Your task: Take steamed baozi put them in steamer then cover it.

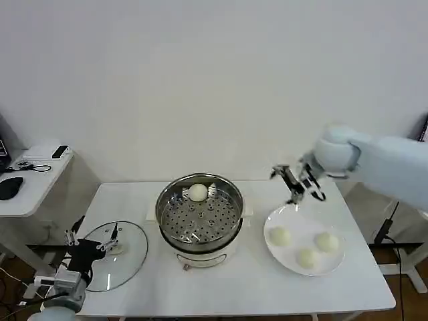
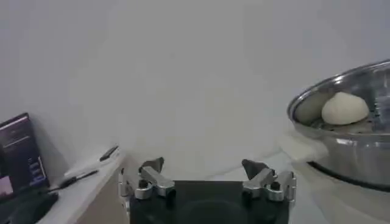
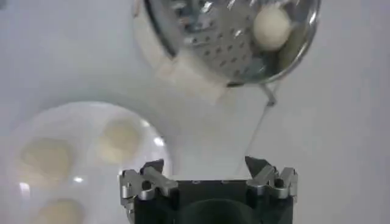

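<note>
Your tabletop (image 1: 234, 287) carried the steamer (image 1: 200, 212) at centre with one bun (image 1: 197, 192) inside, the lid (image 1: 114, 255) lying flat to its left, and three buns (image 1: 326, 242) on the plate (image 1: 304, 267) to its right. Your right claw (image 1: 299, 184) hung with fingers apart, holding nothing, above the plate's far edge; your left claw (image 1: 90, 241), also spread and holding nothing, sat over the lid.

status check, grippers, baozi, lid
Right gripper open, above plate. Left gripper open, over cover. One baozi in steamer, three on plate. Nothing blocking.
</note>
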Action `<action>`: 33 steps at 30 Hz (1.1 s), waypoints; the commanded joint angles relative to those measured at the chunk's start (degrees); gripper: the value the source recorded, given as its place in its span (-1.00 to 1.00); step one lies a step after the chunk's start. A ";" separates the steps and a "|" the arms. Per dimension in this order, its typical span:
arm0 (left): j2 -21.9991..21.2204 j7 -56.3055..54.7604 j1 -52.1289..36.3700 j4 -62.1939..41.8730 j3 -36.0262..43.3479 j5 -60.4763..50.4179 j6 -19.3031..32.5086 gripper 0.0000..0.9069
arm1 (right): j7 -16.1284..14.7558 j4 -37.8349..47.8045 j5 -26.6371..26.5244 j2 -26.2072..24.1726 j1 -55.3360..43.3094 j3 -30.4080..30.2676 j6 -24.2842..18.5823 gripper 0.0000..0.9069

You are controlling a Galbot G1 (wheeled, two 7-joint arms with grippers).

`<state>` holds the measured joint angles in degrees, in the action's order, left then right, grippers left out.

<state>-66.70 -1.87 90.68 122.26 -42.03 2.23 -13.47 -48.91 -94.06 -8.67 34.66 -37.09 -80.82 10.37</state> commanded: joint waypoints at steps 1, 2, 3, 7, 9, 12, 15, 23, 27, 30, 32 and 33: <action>0.95 0.01 -0.85 -0.06 1.00 -0.45 -0.10 1.00 | 3.42 -7.77 -0.32 -12.34 12.36 4.82 8.85 1.00; 0.82 -0.01 -0.88 -0.12 1.04 -0.57 -0.09 1.00 | 3.48 -7.62 -0.27 -12.37 13.95 5.87 9.18 1.00; 0.65 -0.01 -0.87 -0.15 1.10 -0.72 -0.09 1.00 | 3.59 -7.30 -0.03 -12.37 15.45 7.00 9.35 1.00; -0.06 -0.02 -0.55 -0.14 1.46 -1.63 0.00 1.00 | 3.69 -5.21 1.05 -11.67 23.41 13.21 9.62 1.00; -0.28 -0.01 -0.39 -0.16 1.49 -1.94 0.00 1.00 | 3.74 -4.22 1.03 -10.82 26.07 15.25 9.79 1.00; -0.43 0.03 -0.10 -0.09 1.28 -1.73 -0.12 1.00 | 4.12 -2.49 2.83 -9.34 29.28 17.94 10.53 1.00; -0.70 0.07 0.33 0.09 0.87 -1.77 -0.11 1.00 | 4.09 0.26 4.14 -7.51 31.76 19.79 9.94 1.00; -0.49 0.24 1.24 0.30 -0.01 -1.81 -0.11 1.00 | 4.28 9.49 4.98 -0.61 35.26 21.87 9.05 1.00; -0.24 0.26 1.30 0.26 -0.44 -1.72 -0.09 1.00 | 4.42 11.80 4.68 2.22 35.71 22.30 8.55 1.00; -0.24 0.29 1.37 0.24 -0.56 -1.72 -0.05 1.00 | 4.44 13.40 4.71 4.38 35.93 22.45 8.32 1.00; -0.23 0.30 1.37 0.20 -0.67 -1.74 -0.05 1.00 | 4.39 14.44 4.81 5.73 36.29 22.88 8.30 1.00; -0.17 0.31 1.37 0.16 -0.71 -1.72 -0.05 1.00 | 4.35 15.00 4.80 6.47 36.49 23.11 8.37 1.00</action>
<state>-67.05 -1.61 92.02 122.48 -42.54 0.55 -13.52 -44.78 -84.80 -4.36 35.38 -4.01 -60.06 18.62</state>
